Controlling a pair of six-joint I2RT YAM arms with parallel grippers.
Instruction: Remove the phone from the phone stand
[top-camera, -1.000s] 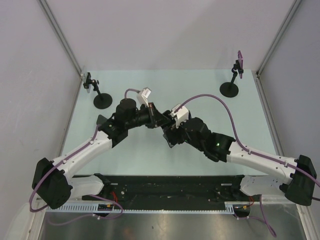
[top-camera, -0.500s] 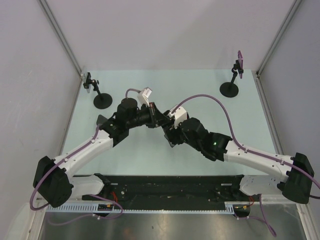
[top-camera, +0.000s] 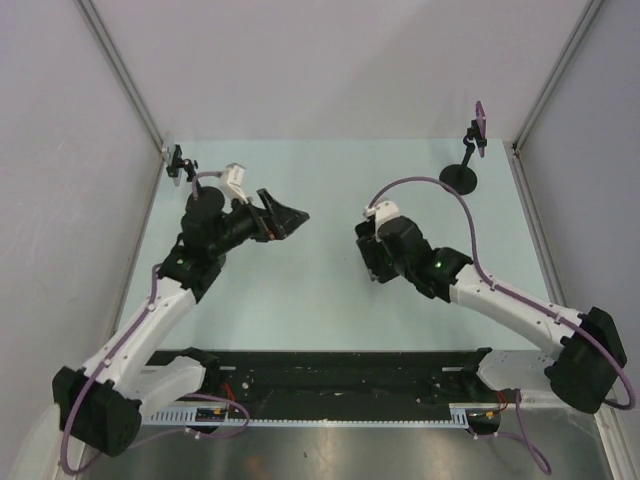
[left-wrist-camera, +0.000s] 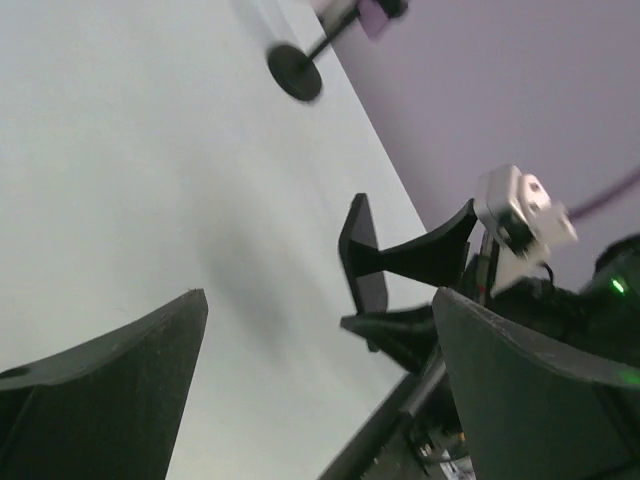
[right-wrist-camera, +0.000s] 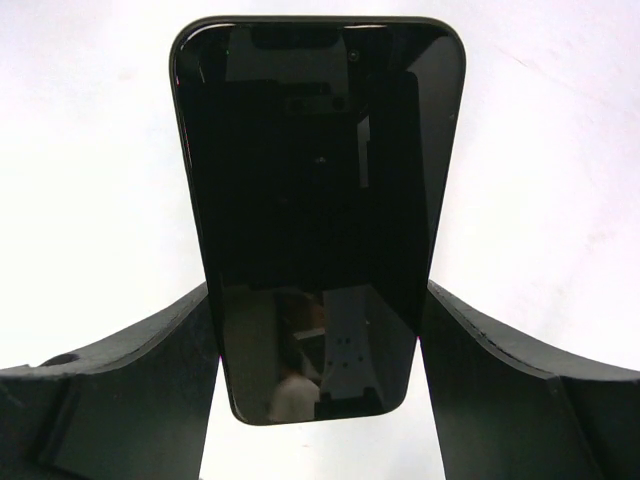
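A black phone (right-wrist-camera: 315, 200) stands screen-up between the fingers of my right gripper (right-wrist-camera: 320, 300), which is shut on its two long sides. From above, that gripper (top-camera: 370, 262) hovers right of the table's middle, the phone dark against it. The left wrist view shows the phone (left-wrist-camera: 362, 250) edge-on in the right gripper's fingers (left-wrist-camera: 430, 245). My left gripper (top-camera: 295, 215) is open and holds nothing, well to the phone's left; its jaws (left-wrist-camera: 320, 390) stand wide apart. One phone stand (top-camera: 205, 198) is at the back left, another (top-camera: 461, 175), with a purple top, at the back right.
The pale green table (top-camera: 300, 300) is bounded by grey walls on three sides. A black rail (top-camera: 340, 375) runs along the near edge between the arm bases. The back-right stand (left-wrist-camera: 295, 72) also shows in the left wrist view.
My left gripper has opened and swung back to the left, away from the right gripper. The right gripper closed on the phone and shifted a little right.
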